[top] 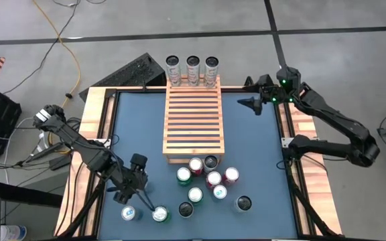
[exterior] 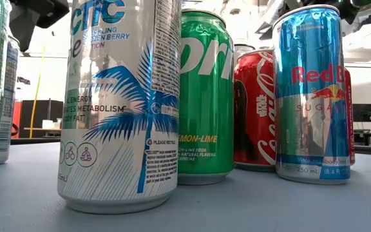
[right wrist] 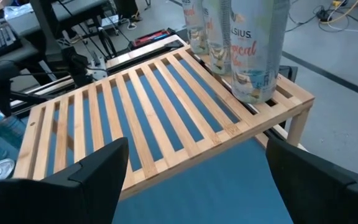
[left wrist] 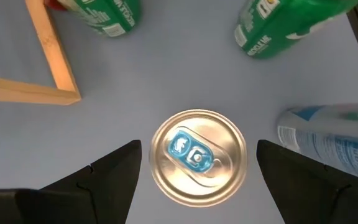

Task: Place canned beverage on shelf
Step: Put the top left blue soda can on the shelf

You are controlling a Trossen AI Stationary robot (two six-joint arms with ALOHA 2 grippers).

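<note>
Left gripper spread wide, hovering over an upright can toward the table's left side, top up, long axis vertical (not gripped yet). About eleven more cans wait to its right and toward the near edge. Shelf holds three cans at its far end. Right gripper open, idle beside the shelf's far end.
</note>
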